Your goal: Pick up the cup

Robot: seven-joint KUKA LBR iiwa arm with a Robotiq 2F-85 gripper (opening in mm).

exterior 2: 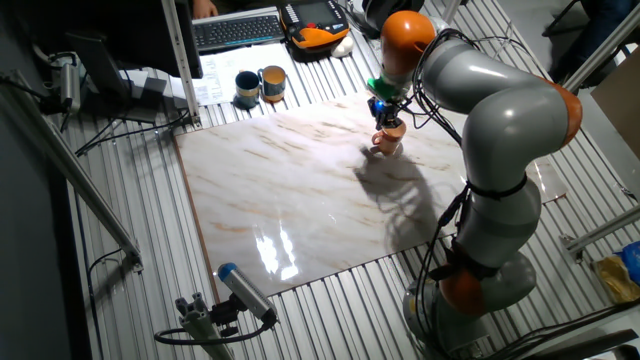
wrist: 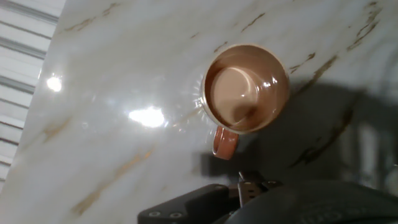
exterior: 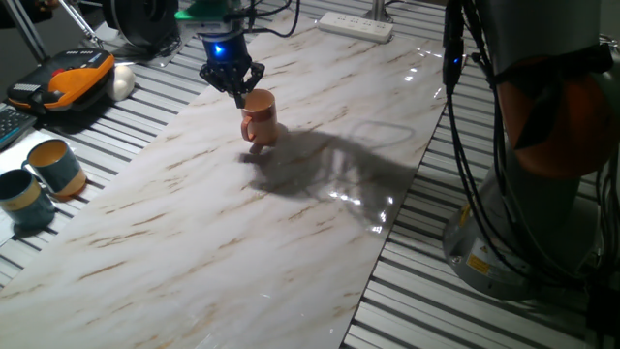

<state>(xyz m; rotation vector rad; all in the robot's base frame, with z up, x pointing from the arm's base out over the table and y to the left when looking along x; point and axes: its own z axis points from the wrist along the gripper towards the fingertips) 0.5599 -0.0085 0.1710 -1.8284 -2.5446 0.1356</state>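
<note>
One fixed view: 2 teal mugs [exterior: 39,179] stand well apart from the cup [exterior: 259,118].

The robot arm [exterior 2: 500,130] is built of rounded grey segments with glossy orange joint rings. Black cables run along it. Its black two-finger gripper [exterior: 232,82] sits under a green collar with a small blue light.

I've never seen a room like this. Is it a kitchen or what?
Probably a robot lab, not a kitchen: a big grey robot arm reaches over a marble board, with a keyboard and cables nearby.
</note>
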